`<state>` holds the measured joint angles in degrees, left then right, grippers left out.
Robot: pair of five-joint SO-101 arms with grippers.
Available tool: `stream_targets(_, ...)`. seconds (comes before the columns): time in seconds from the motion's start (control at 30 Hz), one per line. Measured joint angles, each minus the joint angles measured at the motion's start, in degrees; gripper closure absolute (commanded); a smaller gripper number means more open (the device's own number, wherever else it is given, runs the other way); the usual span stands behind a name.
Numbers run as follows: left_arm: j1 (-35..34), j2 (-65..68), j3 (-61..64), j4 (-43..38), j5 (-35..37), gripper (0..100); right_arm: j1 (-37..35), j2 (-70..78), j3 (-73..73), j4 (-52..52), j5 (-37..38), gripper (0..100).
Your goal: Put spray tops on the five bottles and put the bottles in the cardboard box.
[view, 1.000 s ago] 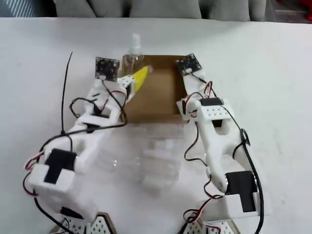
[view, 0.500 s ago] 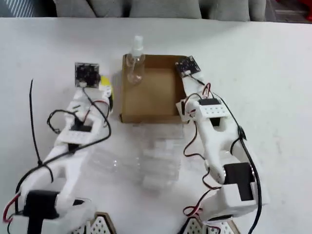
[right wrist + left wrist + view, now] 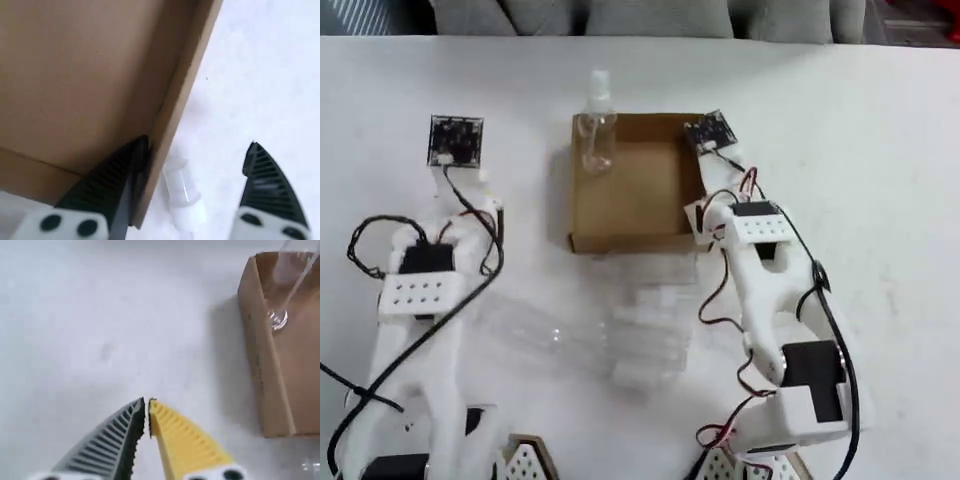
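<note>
High view first: one bottle (image 3: 596, 128) with its spray top on stood upright in the far left corner of the cardboard box (image 3: 638, 200). That made one in, by my count. On the table (image 3: 840, 120) just in front of the box lay a huddle of clear bottles (image 3: 535, 335) and loose spray tops (image 3: 648, 340). They looked uncapped as far as I could judge, though the number was too hazy to call. The left arm (image 3: 420, 290) sat well off to the box's left, and the right arm (image 3: 760, 260) was up at the box's right wall.

Left wrist view: the left gripper (image 3: 147, 407) had its grey and yellow jaws closed tip to tip with nothing between them, over bare table. Beside it was the box, with the bottle visible inside through the open top.

Right wrist view: the right gripper (image 3: 195, 150) was spread wide and empty, straddling the box wall with one finger inside and the other outside. A small clear-white piece (image 3: 184, 195), likely a spray top, lay on the table just outside the wall, between the fingers.

My call: four bottles left to cap and box, so early days.
</note>
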<state>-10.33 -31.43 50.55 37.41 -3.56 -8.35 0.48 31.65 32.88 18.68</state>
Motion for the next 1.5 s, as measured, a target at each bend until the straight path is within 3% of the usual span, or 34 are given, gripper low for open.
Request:
stream_targets(0.37, 0.0, 5.1, -2.9, 5.7, -7.9, 98, -1.1, -4.9, 0.0, 1.7, 0.0, 72.2)
stream_targets(0.5, 0.0, 5.1, -7.3, 12.8, -11.8, 98, 0.6, -9.6, -1.7, 9.8, 0.1, 72.8)
stream_targets(0.63, 1.6, 5.5, -14.2, 24.5, -17.9, 98, 3.6, -16.3, -2.0, 20.9, 0.1, 84.8)
stream_targets(0.73, 3.3, 5.5, -19.5, 34.5, -25.0, 98, 6.9, -20.7, -0.3, 26.9, 0.1, 98.2)
stream_targets(0.93, 4.4, 5.5, -26.2, 51.1, -46.2, 97, 14.2, -26.1, 8.8, 28.6, 0.1, 97.5)
stream_targets(1.07, 4.4, 5.5, -26.6, 57.5, -61.4, 87, 15.7, -28.0, 15.8, 27.8, 0.1, 98.2)
stream_targets(1.3, 10.4, 5.4, -26.8, 62.9, -68.7, 79, 21.5, -31.4, 24.9, 20.5, 0.1, 98.2)
stream_targets(1.5, 11.3, 5.4, -24.1, 63.7, -84.0, 76, 23.2, -34.1, 28.8, 17.1, 0.0, 98.2)
